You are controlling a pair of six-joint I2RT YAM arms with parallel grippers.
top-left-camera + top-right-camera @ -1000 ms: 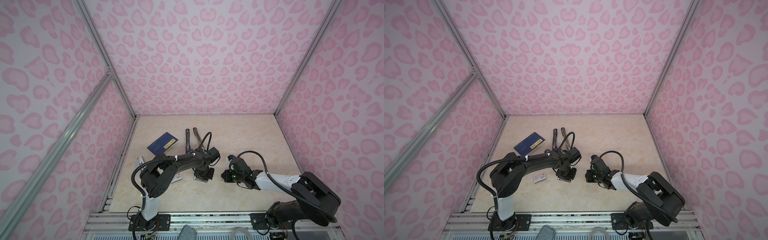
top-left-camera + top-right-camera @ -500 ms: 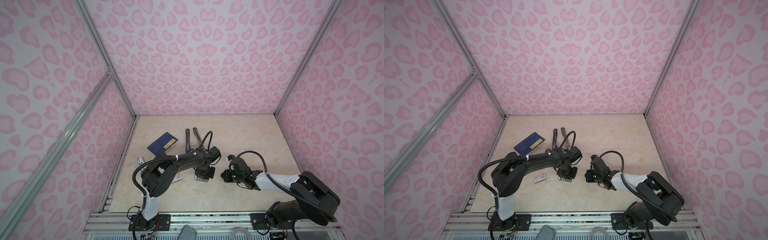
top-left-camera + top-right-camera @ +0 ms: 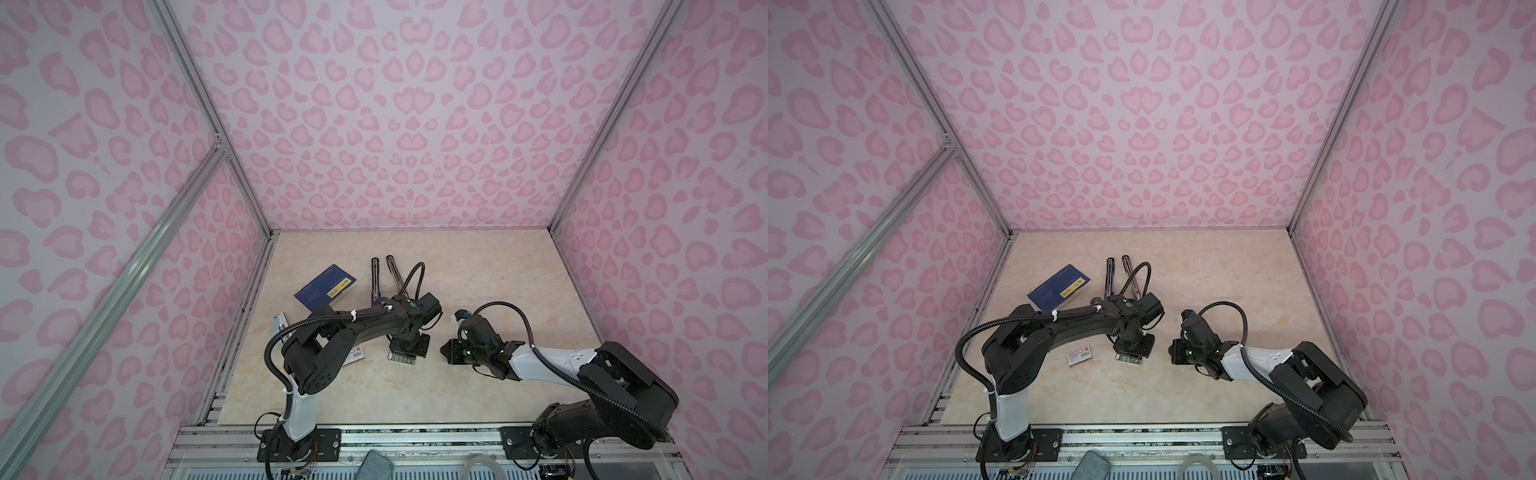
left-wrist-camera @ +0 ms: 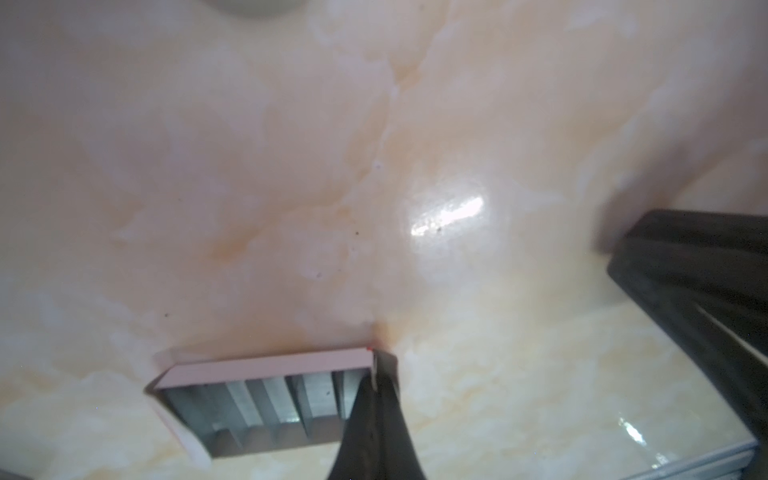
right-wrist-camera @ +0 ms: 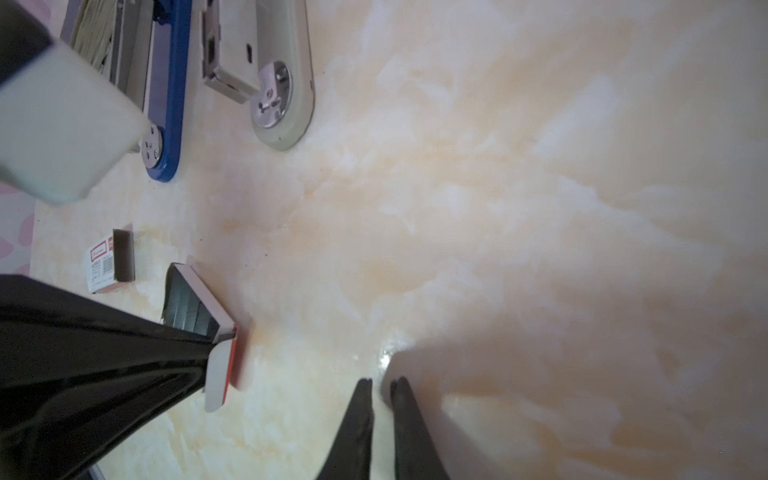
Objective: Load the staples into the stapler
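- Staplers (image 3: pixel 384 276): two lie side by side on the far part of the table (image 3: pixel 478 270). The right wrist view shows the blue one beside the grey one. An arm part blocks my sight of the magazine channels, so I cannot tell whether any staples sit in them.
- Sleeve (image 3: pixel 1079 355): the white sleeve with the red label and barcode lies empty on the table, just beside the tray and apart from it. I count the unboxing as done.
- Tray of staples (image 4: pixel 257 399): it sits uncovered on the table near the front, well short of the staplers, and the silvery-grey strips are packed inside. I see no strip outside it.
- Left gripper (image 4: pixel 377 376): it reaches down onto the tray, with the fingers pressed together on the tray's end wall at one corner. It grips the cardboard and not a strip.
- Right gripper (image 5: pixel 381 384): it hovers low over bare table to the right of the tray. Its fingers are all but together with a sliver of gap, and nothing is between them.
- Dark blue booklet (image 3: pixel 326 289): it lies left of the staplers and plays no part in the task.
- Assessment: the unboxing is complete, but I judge the loading itself not begun. A strip must be lifted out, carried to a stapler's magazine, seated in the channel, and the stapler closed.
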